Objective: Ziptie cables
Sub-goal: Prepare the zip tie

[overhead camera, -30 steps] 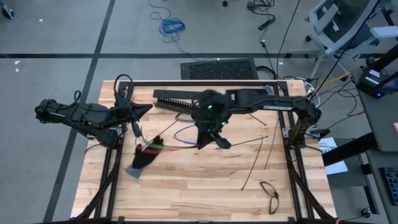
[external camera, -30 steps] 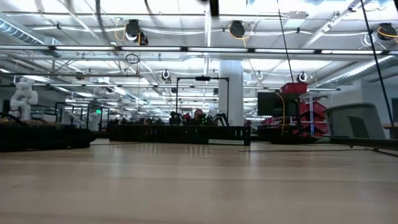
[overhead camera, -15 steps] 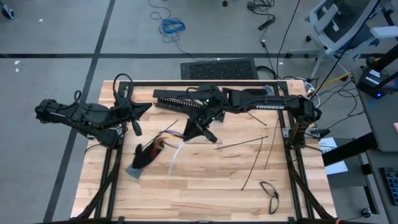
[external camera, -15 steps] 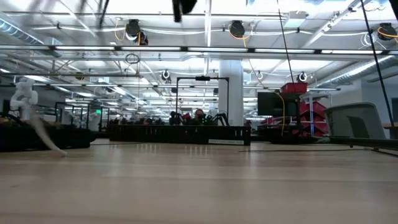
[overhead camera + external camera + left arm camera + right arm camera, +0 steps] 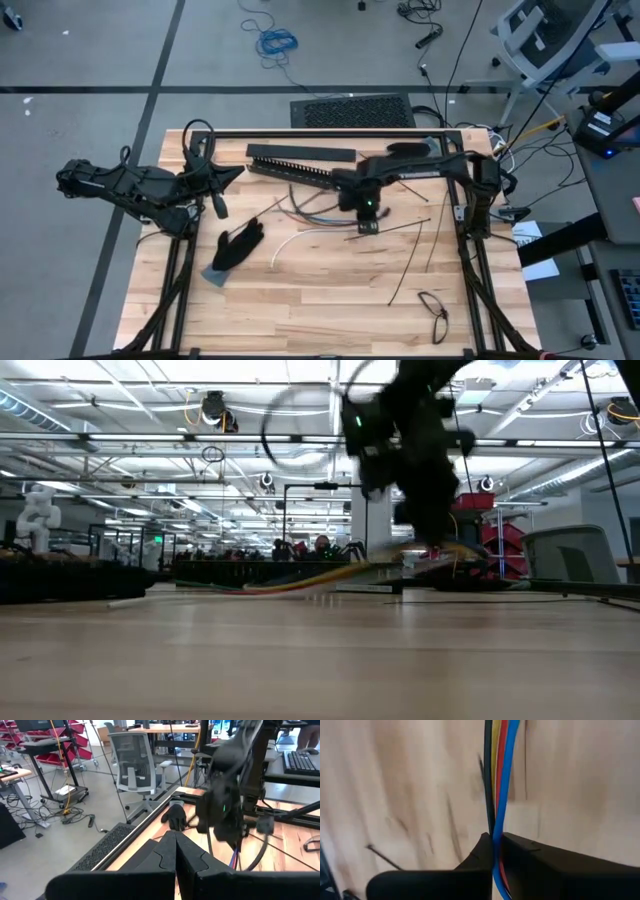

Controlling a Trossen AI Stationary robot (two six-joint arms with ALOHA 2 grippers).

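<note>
Cables [image 5: 499, 795] thin, light, limp, pinched together in clenched right hand [image 5: 367, 222] above bench [image 5: 330, 290]; best gripped close to bunching point. Left hand [image 5: 213, 205] clenched, empty, parked at bench edge.

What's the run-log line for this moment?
right gripper: shut on cables, mid-table | left gripper: shut, empty, parked at left edge | glove: flat on table

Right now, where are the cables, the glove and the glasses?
cables [image 5: 312, 212], high view, middle of the loose bundle.
glove [image 5: 238, 245], high view, its palm.
glasses [image 5: 434, 312], high view, the frame.
</note>
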